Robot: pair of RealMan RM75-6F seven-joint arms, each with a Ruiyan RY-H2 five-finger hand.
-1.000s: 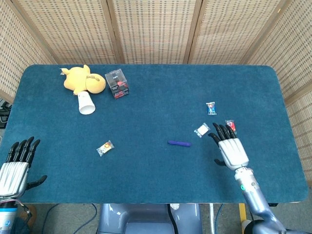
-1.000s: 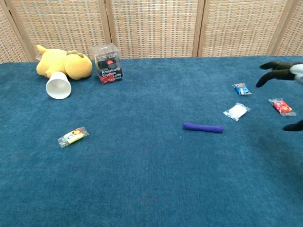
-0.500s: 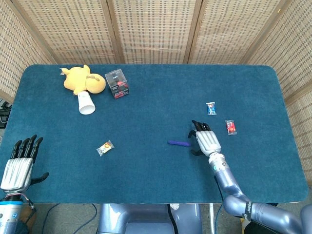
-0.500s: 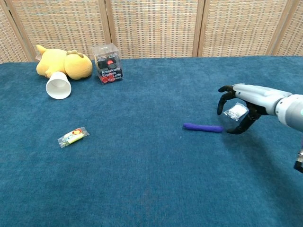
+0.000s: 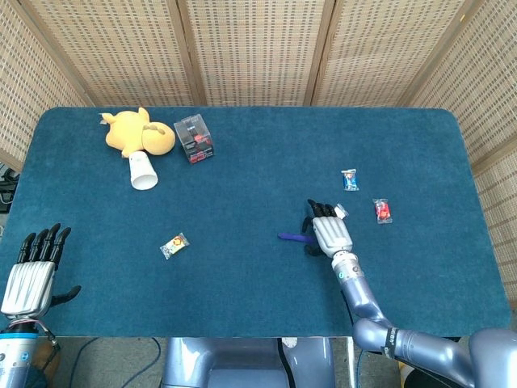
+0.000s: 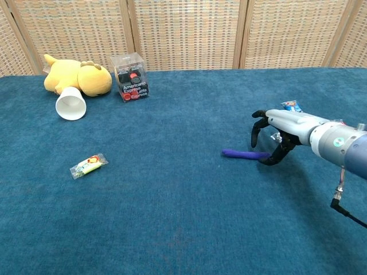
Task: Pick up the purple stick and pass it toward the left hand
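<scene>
The tabletop [image 5: 242,283] is deep teal-blue felt. On it lie a purple stick [image 5: 291,238], a yellow plush toy [image 5: 137,135], a white paper cup [image 5: 143,171] just beside the plush, and a clear box [image 5: 194,138] with black and red contents. Both hands, right hand [image 5: 329,234] and left hand [image 5: 31,271], are silver with black fingers. Behind the tabletop stands a tan woven screen [image 5: 258,48].

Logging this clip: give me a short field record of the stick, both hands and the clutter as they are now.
stick: purple stick lying flat on the table, not lifted
right hand: right hand arched over the stick's right end, fingers apart; contact cannot be told
left hand: left hand at the table's near left edge, fingers apart, holding nothing
clutter: plush, cup, box, several wrapped candies
</scene>
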